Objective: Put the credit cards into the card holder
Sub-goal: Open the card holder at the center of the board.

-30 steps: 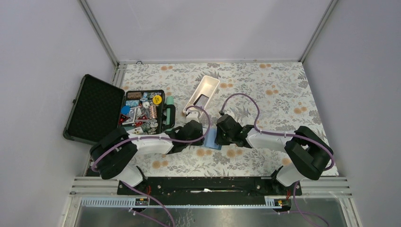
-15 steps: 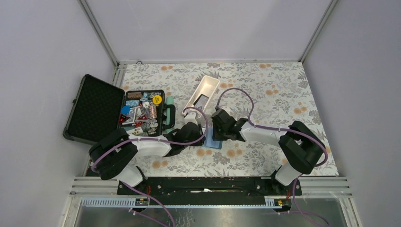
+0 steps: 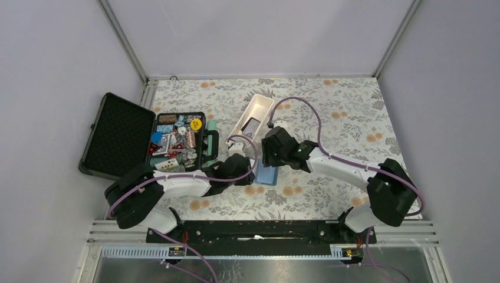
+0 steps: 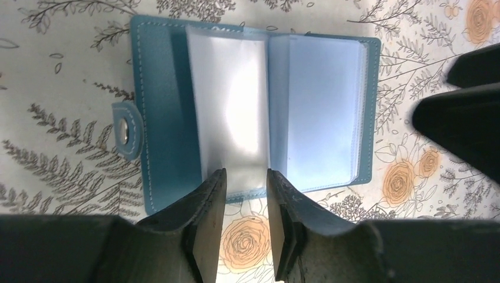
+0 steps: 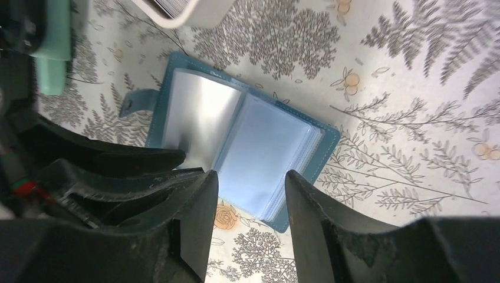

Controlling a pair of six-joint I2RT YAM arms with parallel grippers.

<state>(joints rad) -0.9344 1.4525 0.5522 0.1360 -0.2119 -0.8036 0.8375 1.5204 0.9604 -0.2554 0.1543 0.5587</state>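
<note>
The card holder [image 3: 269,175] lies open on the flowered table, teal-blue with clear inner pages and its snap tab to one side. It fills the left wrist view [image 4: 253,106] and shows in the right wrist view [image 5: 242,141]. My left gripper [image 4: 244,177] hovers at the holder's near edge, its jaws a narrow gap apart with only table between them. Above the holder's right pages my right gripper [image 5: 250,180] stands open and holds nothing. One dark credit card [image 3: 252,125] lies inside the white tray [image 3: 266,106]. No card shows in the holder's pages.
An open black case [image 3: 118,135] stands at the left, with mixed trinkets [image 3: 177,140] in its tray and a black handle [image 3: 211,140] on the holder's side. The white tray's corner [image 5: 177,12] is just beyond the holder. Both grippers crowd over the holder.
My right gripper has opened its jaws and moved up and forward over the card holder. The left gripper has held its place and its gap.
</note>
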